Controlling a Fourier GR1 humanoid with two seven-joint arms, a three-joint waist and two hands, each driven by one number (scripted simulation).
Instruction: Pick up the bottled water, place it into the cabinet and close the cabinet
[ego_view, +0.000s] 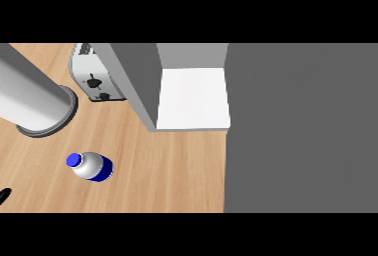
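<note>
The open cabinet (193, 97) fills the view from twelve to three o'clock. A grey cylinder (33, 97) stands at nine o'clock, a toaster (96, 75) at eleven. The bottled water (91, 165) stands on the wooden tabletop (170, 175) at eight o'clock. Only a fingertip of the left hand (4, 195) shows at eight o'clock; I cannot tell its opening.

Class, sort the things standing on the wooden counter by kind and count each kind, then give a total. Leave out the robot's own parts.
Bottles: 1, blue-capped
Toasters: 1
Cabinets: 1, open, white shelf inside
Grey cylinders: 1
Total: 4
</note>
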